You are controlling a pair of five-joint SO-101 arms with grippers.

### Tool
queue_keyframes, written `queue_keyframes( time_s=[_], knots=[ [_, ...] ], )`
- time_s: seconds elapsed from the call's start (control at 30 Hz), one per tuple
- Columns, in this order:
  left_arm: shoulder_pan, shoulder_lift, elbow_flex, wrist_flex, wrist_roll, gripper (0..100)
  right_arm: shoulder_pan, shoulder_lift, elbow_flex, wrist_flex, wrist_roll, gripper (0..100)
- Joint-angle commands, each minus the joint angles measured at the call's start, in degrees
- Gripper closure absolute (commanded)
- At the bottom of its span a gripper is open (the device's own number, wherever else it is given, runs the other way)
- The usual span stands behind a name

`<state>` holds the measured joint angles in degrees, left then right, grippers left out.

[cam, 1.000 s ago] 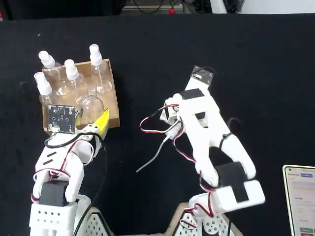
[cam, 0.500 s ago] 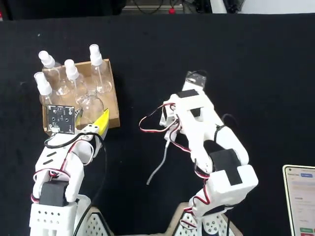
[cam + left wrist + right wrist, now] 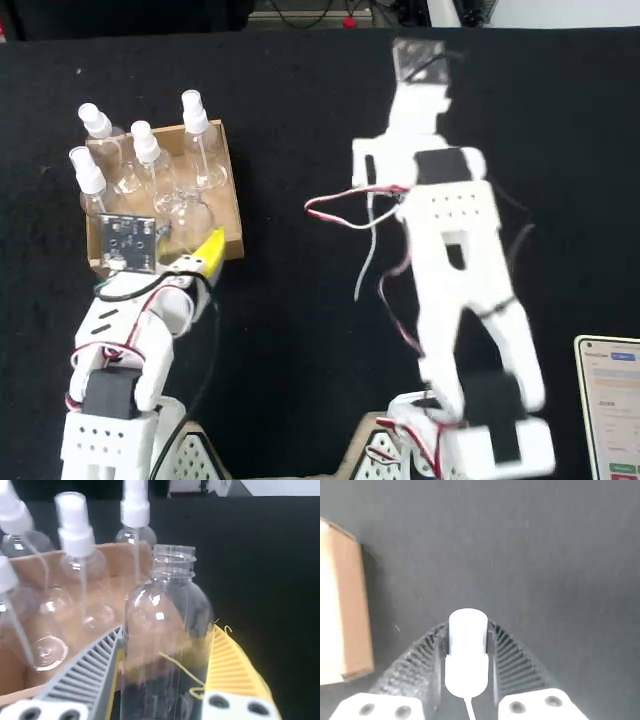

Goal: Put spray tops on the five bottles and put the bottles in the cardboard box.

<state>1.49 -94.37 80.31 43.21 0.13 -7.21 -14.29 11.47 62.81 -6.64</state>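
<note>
Left gripper (image 3: 167,630): clamped on the fifth bottle (image 3: 172,580), which is upright with a bare neck. It sits at the near right corner of the cardboard box (image 3: 232,215), by the desk's (image 3: 300,330) left edge. Four capped bottles (image 3: 150,160) stand in the box.

Right gripper (image 3: 467,626): closed on a spray top (image 3: 466,670), above the desk, well apart from the bottle.

Step in hand: capping the last bottle. Next, likely: bring the top over the open neck, line up its tube, and seat it.

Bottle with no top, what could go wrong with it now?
The white spray top, held by the right gripper, is far from the clear plastic bottle; it might miss that narrow neck. The left gripper holds the bottle close by four capped bottles in the brown cardboard box; pushing could topple them.
</note>
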Motion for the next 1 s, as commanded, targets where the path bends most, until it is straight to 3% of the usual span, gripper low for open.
queue_keyframes(
  time_s=[0.0,0.33,0.47,0.63,0.77,0.87,0.97],
  knots=[
    [6.64,-0.7,-0.66,-2.99,0.62,80,0.7,-9.45,-5.41,0.44,0.79,98.7],
    [14.64,-0.7,11.56,-25.23,0.53,81,-6.77,-21.67,-14.2,-1.58,0.7,98.4],
    [16.48,-0.7,15.08,-29.8,0.26,81,-9.58,-21.93,-14.29,-5.54,0.97,98.4],
    [16.75,-0.7,14.37,-23.56,0.26,80,-5.45,-22.37,-11.82,-3.16,1.23,98.4],
    [17.71,-0.09,7.96,-10.46,0.09,80,2.99,-22.29,-11.38,2.29,1.32,98.4],
    [20.62,-0.09,1.54,0.44,-3.96,80,7.21,-22.2,-9.89,7.74,1.32,98.4],
    [21.85,0.79,-1.54,4.92,-6.68,80,8.53,-22.64,-4.35,10.11,1.32,98.5]
  ],
)
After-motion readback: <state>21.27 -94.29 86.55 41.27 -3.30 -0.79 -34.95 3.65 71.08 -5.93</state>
